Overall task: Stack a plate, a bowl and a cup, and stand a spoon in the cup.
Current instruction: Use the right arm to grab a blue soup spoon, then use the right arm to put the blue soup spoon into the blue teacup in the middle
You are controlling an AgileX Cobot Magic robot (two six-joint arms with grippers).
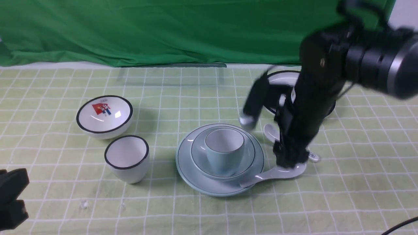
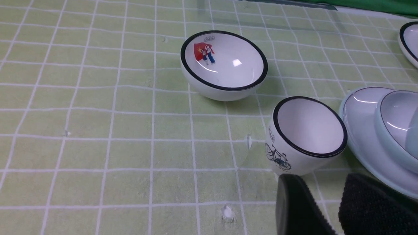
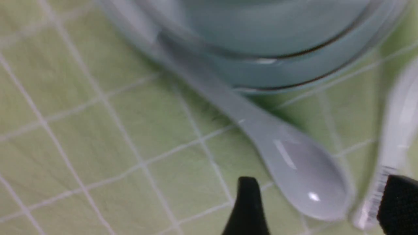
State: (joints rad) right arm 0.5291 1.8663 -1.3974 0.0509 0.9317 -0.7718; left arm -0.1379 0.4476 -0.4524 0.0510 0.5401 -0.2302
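Observation:
The pale blue plate (image 1: 186,163) lies mid-table with the pale blue bowl (image 1: 197,153) on it and the pale blue cup (image 1: 225,153) upright in the bowl. The plain white spoon (image 1: 271,176) lies on the cloth, its handle propped on the plate's front right rim. My right gripper (image 1: 289,161) hangs just over the spoon's scoop end. In the right wrist view the spoon (image 3: 294,163) lies between the spread fingers of the right gripper (image 3: 321,209), untouched. My left gripper (image 1: 11,199) stays at the near left; the left gripper (image 2: 321,182) has a gap with nothing in it.
A white black-rimmed bowl with a red picture (image 1: 104,114) and a white black-rimmed cup (image 1: 127,158) stand left of the stack. A white spoon with printed marks (image 1: 272,132) lies right of the plate, close to my right gripper. A white black-rimmed plate (image 1: 284,78) sits behind the right arm.

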